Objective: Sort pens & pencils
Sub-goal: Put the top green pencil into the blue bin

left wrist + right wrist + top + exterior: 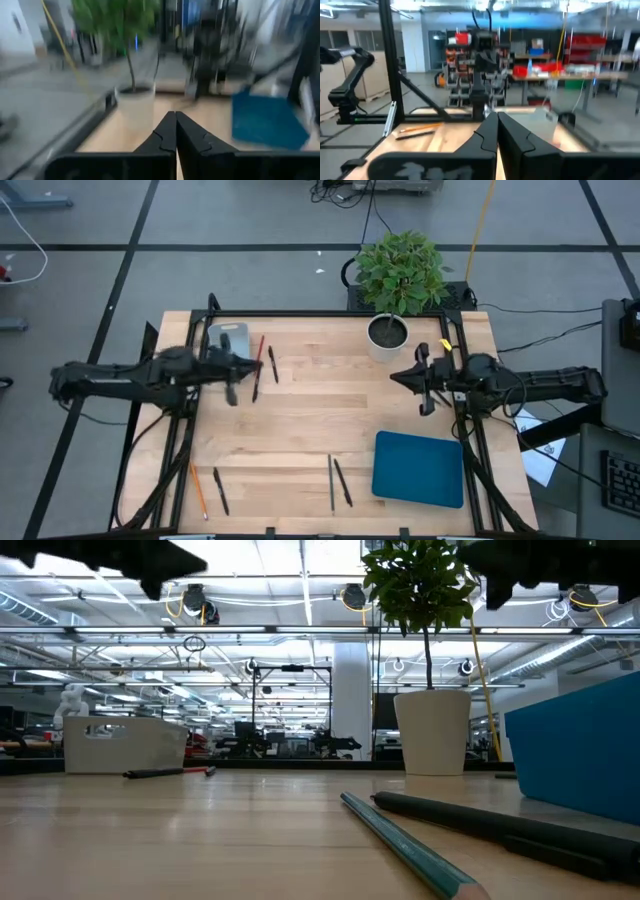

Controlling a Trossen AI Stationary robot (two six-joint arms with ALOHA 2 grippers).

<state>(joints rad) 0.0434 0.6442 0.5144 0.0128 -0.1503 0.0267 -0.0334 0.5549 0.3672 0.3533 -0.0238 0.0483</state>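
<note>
1. From the high view I count four dark pens [272,364] – one at upper centre-left of the frame beside a red pencil [259,366], one at lower left [220,491], one at lower centre [343,482], one at right partly under the right gripper.
2. I count three pencils: the red one at upper centre-left, an orange one [198,490] at lower left just beside the pen there, and a thin green one [331,482] at lower centre just beside the third pen.
3. So they lie in three pairs and a lone pen on the wooden counter [310,420], well apart from each other.
4. One blue tray [420,469] sits at lower right, one grey bin [226,338] at upper left, one potted plant [400,280] at the top edge, right of centre.
5. The left gripper [233,385] hangs over the counter at upper left, near the red pencil and its pen; its wrist view shows the fingers [165,137] pressed together with nothing between them.
6. The right gripper [425,390] hangs at centre-right, just below the plant pot – its fingers [487,135] are likewise closed on nothing.
7. In the low view only the green pencil [400,840] and the pen next to it [480,820] are plain; the far pair is a small dark streak, and the orange pair I cannot find there.
8. The left wrist view is blurred, so I can make out only the plant pot and the tray in it.
</note>
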